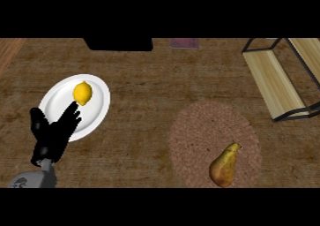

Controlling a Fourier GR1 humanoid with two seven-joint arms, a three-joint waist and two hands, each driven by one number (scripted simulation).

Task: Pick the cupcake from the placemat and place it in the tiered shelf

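Note:
No cupcake shows anywhere. On the round woven placemat (208,132) at the lower right lies a brown pear (224,167), near the mat's front edge. The tiered shelf (286,75), pale wooden boards in a black wire frame, stands at the upper right. My left hand (53,132) is at the lower left, open with straight fingers pointing up over the white plate (97,110); its fingertips reach just below a yellow lemon (83,93) on that plate. My right hand is out of view.
A black block (118,44) sits at the counter's far edge, with a small pinkish item (185,43) beside it. Bare wooden counter (149,88) lies between the plate and the placemat.

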